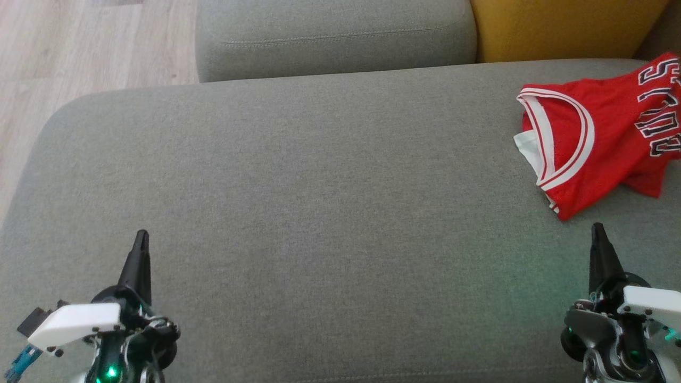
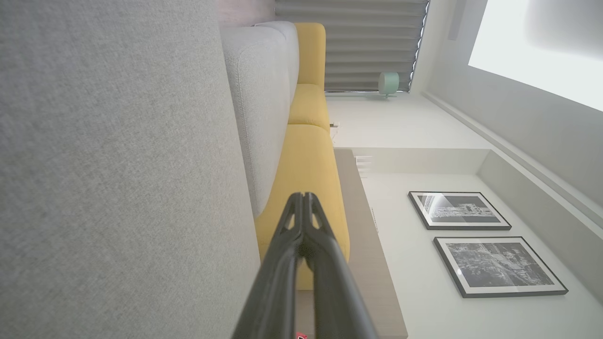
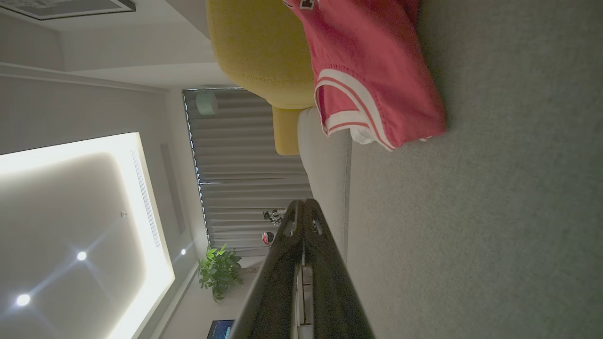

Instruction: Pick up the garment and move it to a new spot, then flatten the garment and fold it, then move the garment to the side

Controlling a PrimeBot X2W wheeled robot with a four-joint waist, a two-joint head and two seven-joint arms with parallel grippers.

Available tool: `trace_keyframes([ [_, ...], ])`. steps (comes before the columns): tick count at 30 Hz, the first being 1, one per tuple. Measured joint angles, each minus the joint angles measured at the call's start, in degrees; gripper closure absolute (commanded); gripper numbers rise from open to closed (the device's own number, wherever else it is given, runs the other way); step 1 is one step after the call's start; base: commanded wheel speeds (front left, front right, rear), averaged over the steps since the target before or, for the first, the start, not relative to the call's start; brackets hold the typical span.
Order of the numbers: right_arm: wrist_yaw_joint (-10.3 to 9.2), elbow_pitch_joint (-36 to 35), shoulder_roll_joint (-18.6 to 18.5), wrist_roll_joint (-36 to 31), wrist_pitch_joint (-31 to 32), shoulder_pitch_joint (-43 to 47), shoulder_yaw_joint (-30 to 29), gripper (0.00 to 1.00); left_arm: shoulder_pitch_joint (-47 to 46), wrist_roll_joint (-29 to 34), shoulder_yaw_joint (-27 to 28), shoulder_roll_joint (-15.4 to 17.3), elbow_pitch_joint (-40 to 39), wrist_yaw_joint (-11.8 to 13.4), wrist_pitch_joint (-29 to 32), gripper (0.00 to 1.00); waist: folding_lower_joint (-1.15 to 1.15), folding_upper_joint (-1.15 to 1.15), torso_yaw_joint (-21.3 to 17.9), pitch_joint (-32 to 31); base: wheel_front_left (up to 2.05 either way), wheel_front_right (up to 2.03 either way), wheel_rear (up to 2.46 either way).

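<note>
Far right on the matte grey woven-fabric sofa seat [image 1: 319,186]: crumpled red mesh jersey [image 1: 601,133], U-shaped neckline banded white and red, black-and-white lettering. Long axis running left-right, neckline facing left. Near left, slim dark left claw [image 1: 141,236] pinched closed, empty. Near right, right claw [image 1: 598,230] likewise closed, holding nothing, near the jersey's near corner.

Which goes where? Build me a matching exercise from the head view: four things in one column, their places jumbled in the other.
1. red mesh jersey with white trim
2. mustard yellow fabric cushion
3. pale wooden plank floor
4. left claw

A. lower left, shut
B. upper left corner
C. far right, crumpled on the grey fabric sofa seat
D. top right, behind the seat

Pairs: 1-C, 2-D, 3-B, 4-A.
</note>
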Motion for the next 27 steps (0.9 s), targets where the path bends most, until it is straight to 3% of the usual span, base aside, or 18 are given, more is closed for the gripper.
trace_keyframes([
  [27, 0.00, 0.02, 0.07, -0.08, 0.08, 0.00, -0.30, 1.00, 0.00, 0.01, 0.87, -0.16, 0.00, 0.00, 0.24, 1.00, 0.00, 0.00, 0.00, 0.00, 0.00, 0.00, 0.00],
])
